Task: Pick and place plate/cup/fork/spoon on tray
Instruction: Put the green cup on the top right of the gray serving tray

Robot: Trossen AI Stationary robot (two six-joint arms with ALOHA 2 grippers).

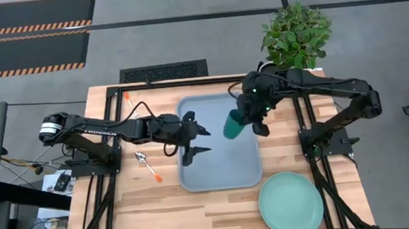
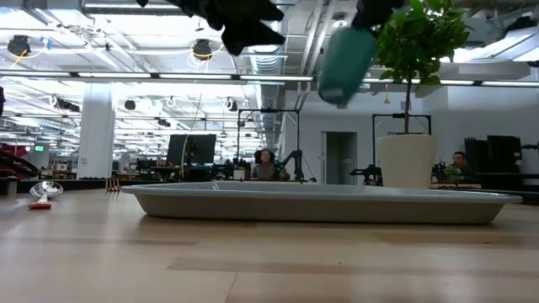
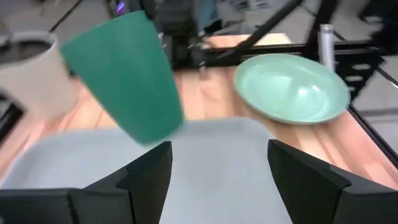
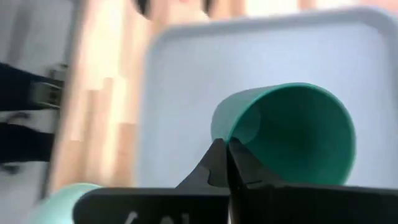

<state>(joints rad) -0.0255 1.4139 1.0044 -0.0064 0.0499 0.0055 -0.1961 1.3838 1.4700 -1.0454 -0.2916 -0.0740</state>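
We noted the right gripper [image 1: 254, 118] above the right half of the tray [image 1: 195, 175] in the high view, its fingers pinched tight on the rim of the cup [image 1: 233, 125]; the wrist picture showed the two tips meeting over the cup's wall, one inside and one outside (a rim pinch, we judged, because the body is too wide for a side grasp). The cup hung tilted and clear of the tray floor, seen high in the low view, upper centre of the frame, so it was carried and not yet set down. The left gripper [image 1: 194, 135] hovered over the tray's left half with fingers spread wide and empty, probably standing off to leave room. The plate [image 1: 290, 204] lay on the table at the lower right of the high view, off the tray. The spoon [image 1: 147, 164] and the fork [image 1: 136, 105] lay on the wood left of the tray, well apart. The potted plant [image 1: 295, 34] stood at the table's upper right.
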